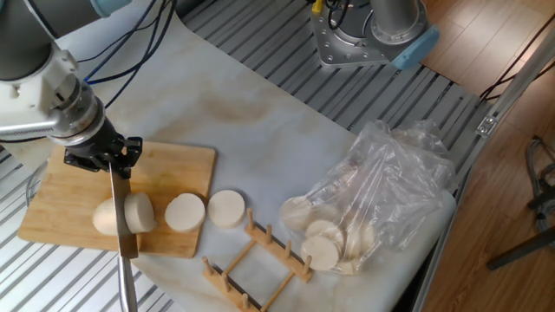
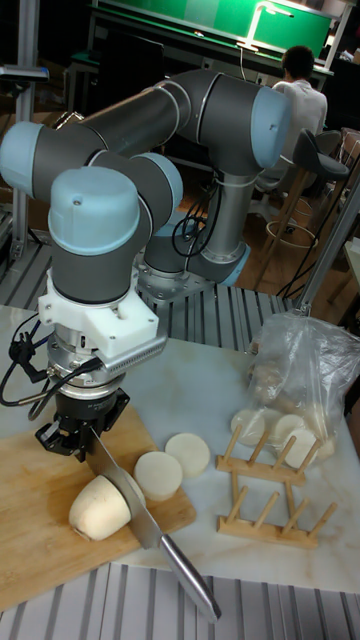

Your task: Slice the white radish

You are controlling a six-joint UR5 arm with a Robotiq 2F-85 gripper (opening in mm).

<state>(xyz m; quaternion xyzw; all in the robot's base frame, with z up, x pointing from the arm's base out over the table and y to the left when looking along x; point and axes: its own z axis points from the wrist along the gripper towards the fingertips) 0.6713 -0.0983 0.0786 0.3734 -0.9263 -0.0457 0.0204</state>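
The white radish (image 1: pixel 106 217) (image 2: pixel 98 506) lies on the wooden cutting board (image 1: pixel 178 165) (image 2: pixel 30 530) as a short cream stub. My gripper (image 1: pixel 111 160) (image 2: pixel 78 432) hangs just above and behind it, shut on a long knife (image 1: pixel 118 198) (image 2: pixel 128 492). The blade slants down across the radish, with a cut chunk (image 1: pixel 140 212) on its right side. One cut disc (image 1: pixel 185 211) (image 2: pixel 158 474) lies at the board's right edge. Another disc (image 1: pixel 226 208) (image 2: pixel 188 453) rests on the white cloth just beyond.
A wooden dish rack (image 1: pixel 260 260) (image 2: pixel 265 490) lies right of the discs. A clear plastic bag (image 1: pixel 381 191) (image 2: pixel 300 370) holding pale round slices sits further right. The arm's base (image 1: pixel 373 35) stands at the back of the slatted table.
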